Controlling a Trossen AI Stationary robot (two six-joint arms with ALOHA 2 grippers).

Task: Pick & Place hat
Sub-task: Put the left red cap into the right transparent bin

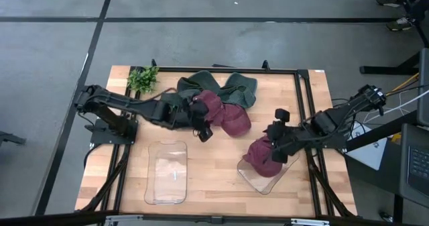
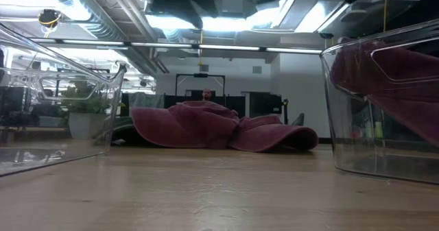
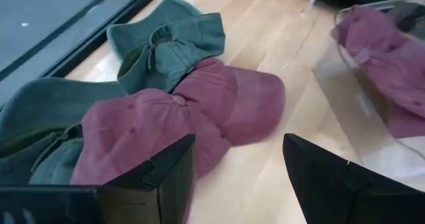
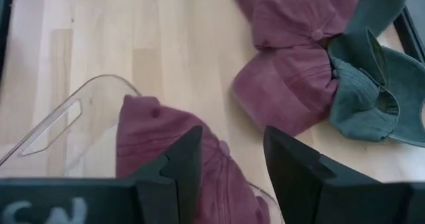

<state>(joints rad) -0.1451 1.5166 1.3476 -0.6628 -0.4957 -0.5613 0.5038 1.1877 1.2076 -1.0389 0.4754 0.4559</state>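
The table (image 1: 214, 176) is a pale wooden top in a black frame, and the hat pile is the landmark here. That pile lies toward the table's far side, near its middle: green hats (image 1: 231, 86) at the back, two maroon hats (image 1: 224, 113) overlapping in front of them. The left arm reaches in from the pile's left, and the left gripper (image 1: 203, 127) sits at the pile's near edge with its fingers spread and nothing between them. In the left wrist view the nearest maroon hat (image 3: 143, 127) lies directly ahead of and partly under the left finger (image 3: 163, 177), its crown toward the second hat. This arm is plainly the nearer to the pile, so the next pick looks to be its job: a short drop and close on the crown.

To the right of the pile and nearer the table's front stands a clear bin (image 1: 263, 174) with a maroon hat (image 1: 260, 152) in it. The right gripper (image 1: 278, 149) hangs over that hat, fingers part open; in the right wrist view they frame the cloth without clearly pinching it, so the hat seems released. A second clear bin (image 1: 166, 174) stands in front of the pile to the left, with no hat in it. A small plant (image 1: 142, 78) sits left of the pile at the far corner.

Beyond the table is grey floor; the low view shows an office with ceiling lights.
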